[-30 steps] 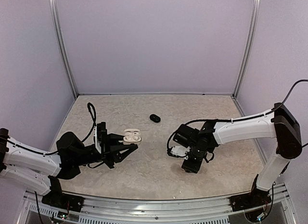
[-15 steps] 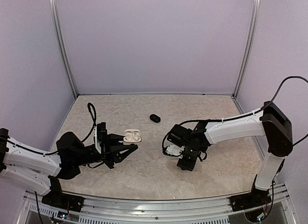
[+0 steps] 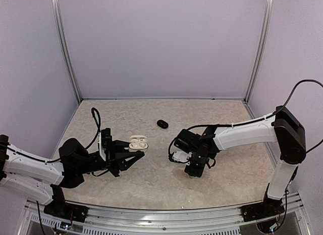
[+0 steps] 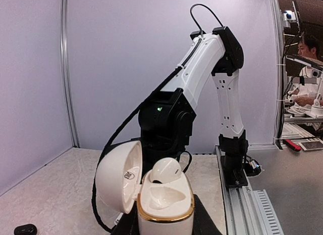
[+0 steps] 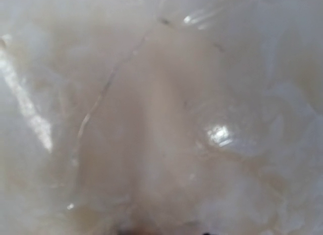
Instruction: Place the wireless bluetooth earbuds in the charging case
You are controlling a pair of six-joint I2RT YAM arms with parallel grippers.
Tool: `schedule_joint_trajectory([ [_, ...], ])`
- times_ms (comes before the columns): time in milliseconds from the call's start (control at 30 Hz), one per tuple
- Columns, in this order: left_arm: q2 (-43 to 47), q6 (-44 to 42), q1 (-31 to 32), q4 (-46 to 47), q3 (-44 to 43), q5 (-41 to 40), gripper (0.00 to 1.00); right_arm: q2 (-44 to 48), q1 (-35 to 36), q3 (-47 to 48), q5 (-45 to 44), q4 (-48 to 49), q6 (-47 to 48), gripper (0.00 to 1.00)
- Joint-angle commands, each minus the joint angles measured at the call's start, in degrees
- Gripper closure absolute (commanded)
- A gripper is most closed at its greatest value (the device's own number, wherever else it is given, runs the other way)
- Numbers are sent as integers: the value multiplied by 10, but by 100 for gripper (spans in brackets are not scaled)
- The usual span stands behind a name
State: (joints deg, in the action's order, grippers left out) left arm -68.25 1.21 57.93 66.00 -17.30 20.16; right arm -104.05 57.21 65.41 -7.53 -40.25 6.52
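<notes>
Holding the open white charging case (image 4: 165, 207) ready for an earbud

Left gripper (image 3: 137, 149) is clenched on the case, centre-left in the top view. One white earbud (image 4: 166, 170) sits in its rear socket and the front socket is empty. Right gripper (image 3: 194, 170) is down at the table (image 3: 151, 184) right of centre, and I cannot tell its grip (its wrist view is pure blur). An earbud looks light, rigid and slick, so pinch its sides gently.

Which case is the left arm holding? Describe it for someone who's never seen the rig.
On the marbled table, follow the left arm to its fingers: they clamp the white case. It is egg-shaped with a gold rim, lid hinged open, one white earbud seated inside, unlike the small black case lying on the table farther back.
</notes>
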Motion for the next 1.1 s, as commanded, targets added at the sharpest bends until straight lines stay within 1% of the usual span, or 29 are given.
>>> schedule_joint_trajectory([
  [0,9,-1,0,4,-9,1,94,-11,1,11,10,-13,2,65],
  [300,18,-2,0,-3,-7,-2,94,-26,-1,18,21,-22,-2,73],
  [533,18,-4,0,-5,-9,-5,94,-23,-3,28,17,-26,-4,83],
  [633,17,-3,0,-4,-9,-6,94,-16,-6,32,18,-25,-7,86],
  [867,18,6,-7,8,-4,-9,94,39,-28,42,54,10,-18,88],
  [1067,16,18,-18,31,5,-15,94,107,-48,40,67,68,-31,88],
])
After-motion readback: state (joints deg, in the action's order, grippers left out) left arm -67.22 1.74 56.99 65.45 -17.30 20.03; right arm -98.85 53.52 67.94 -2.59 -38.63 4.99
